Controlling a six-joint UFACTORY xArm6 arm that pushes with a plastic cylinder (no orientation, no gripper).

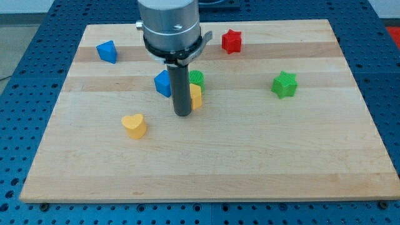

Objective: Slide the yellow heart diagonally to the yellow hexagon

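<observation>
Heart first: the yellow heart lies nearest the tabletop's bottom edge, left of centre, with my tip apart from it, up and toward the right edge. The tool is a bare rod, touching and holding nothing. Just behind it, partly hidden, sits the yellow hexagon, so the heart's path runs diagonally up-right, and my tip must first get round to its lower-left side.
</observation>
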